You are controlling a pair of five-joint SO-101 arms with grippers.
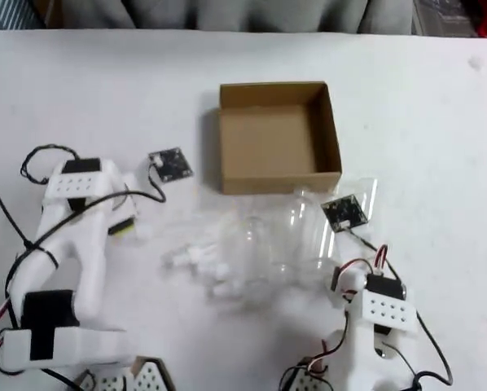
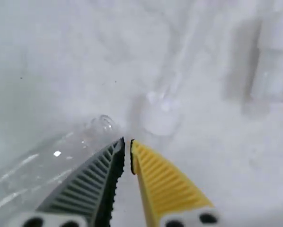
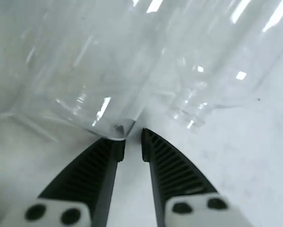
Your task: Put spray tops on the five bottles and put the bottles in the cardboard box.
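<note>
Several clear plastic bottles (image 1: 284, 236) lie on their sides in a cluster just in front of the open, empty cardboard box (image 1: 329, 130). White spray tops (image 1: 196, 259) lie to the left of the cluster. My left gripper (image 2: 127, 143) is shut, its grey and yellow fingers low over the table with nothing between them. A bottle (image 2: 42, 165) lies beside its grey finger and a spray top (image 2: 159, 113) just ahead. My right gripper (image 3: 130, 138) is shut and holds nothing. The bottom edge of a bottle (image 3: 84, 71) sits at its fingertips, and another bottle's neck (image 3: 191, 113) is close by.
The left arm (image 1: 72, 244) stands at the left of the white table and the right arm (image 1: 380, 303) at the front right. Cables trail beside both arms. Another white spray top (image 2: 274, 66) lies farther from the left gripper.
</note>
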